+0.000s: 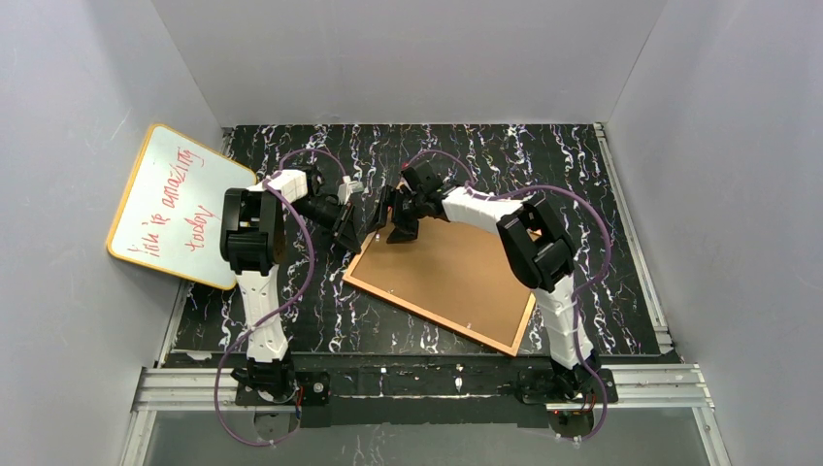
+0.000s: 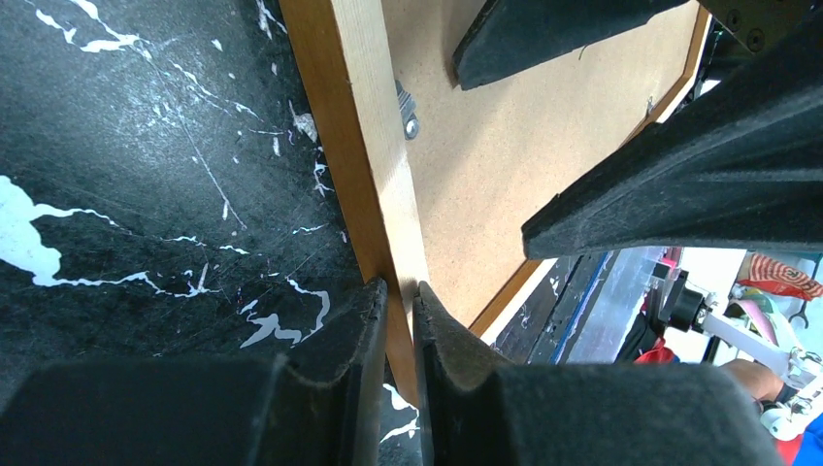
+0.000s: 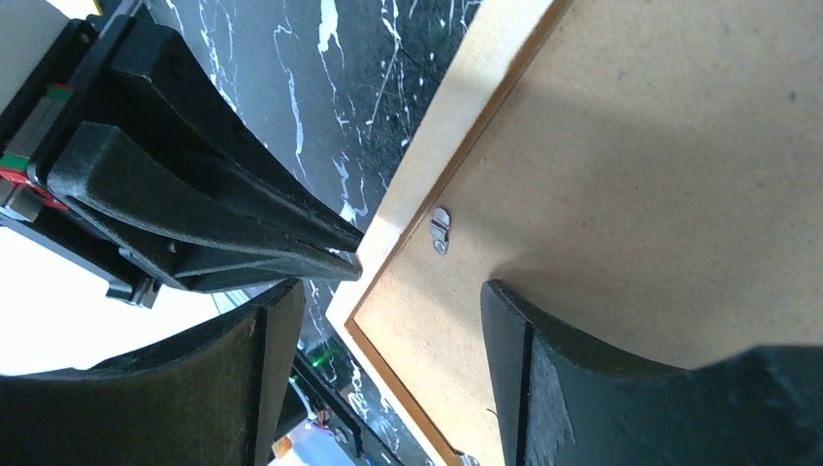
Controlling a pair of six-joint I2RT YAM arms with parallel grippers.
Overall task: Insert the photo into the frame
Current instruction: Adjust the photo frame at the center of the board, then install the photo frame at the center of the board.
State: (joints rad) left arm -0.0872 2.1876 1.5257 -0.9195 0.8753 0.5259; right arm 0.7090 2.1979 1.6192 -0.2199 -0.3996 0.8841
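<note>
Top external shows the frame (image 1: 446,277) lying back-up at mid-table, towards the right edge. The left arm folds inward and the left gripper (image 1: 351,231) pinches the frame's far-left rim. The right gripper (image 1: 393,225) hangs wide open and empty over that corner.

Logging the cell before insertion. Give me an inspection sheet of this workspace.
Surface: black marbled tabletop, no spills seen.
Job's things: frame back up, askew; metal turn clip on its board; photo not seen.
Clutter: whiteboard with red writing leaning at the left wall.
Grippers: left gripper shut on the frame's rim; right gripper open, straddling its edge.
Cables: purple cables looped along both arms.
Surroundings: plain grey walls; aluminium rail at the near edge.
</note>
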